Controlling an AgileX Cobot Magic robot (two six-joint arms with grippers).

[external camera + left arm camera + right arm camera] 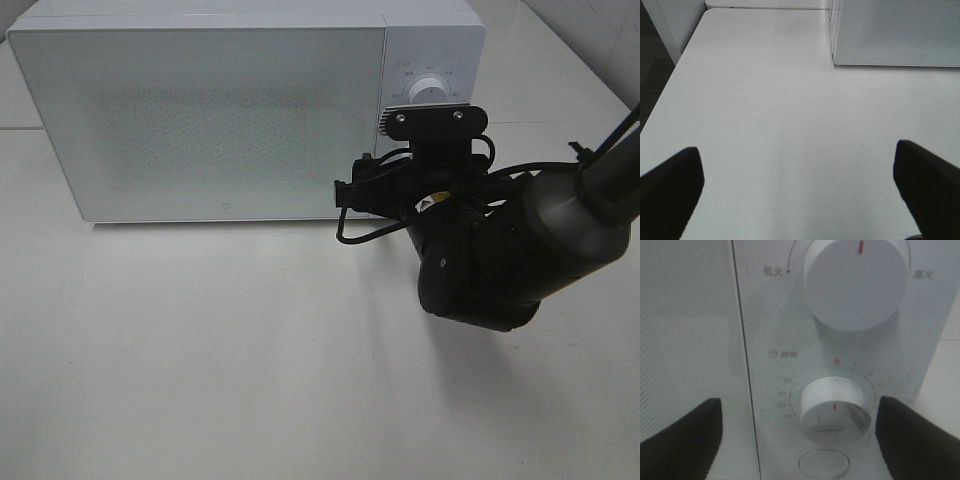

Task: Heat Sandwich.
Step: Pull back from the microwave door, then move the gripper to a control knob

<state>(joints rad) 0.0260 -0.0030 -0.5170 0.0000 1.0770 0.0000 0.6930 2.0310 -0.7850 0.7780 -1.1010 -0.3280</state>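
Fingers of the right gripper stand wide apart either side of the timer knob, clear of it. Its scale reads 0, 35, 30, 25 under "时间". Higher on the panel, the power knob, cut off at its top, sits between "低火" and "高火". Over the table the left gripper gapes, holding nothing. The microwave door is frosted, and the sandwich shows in no view.
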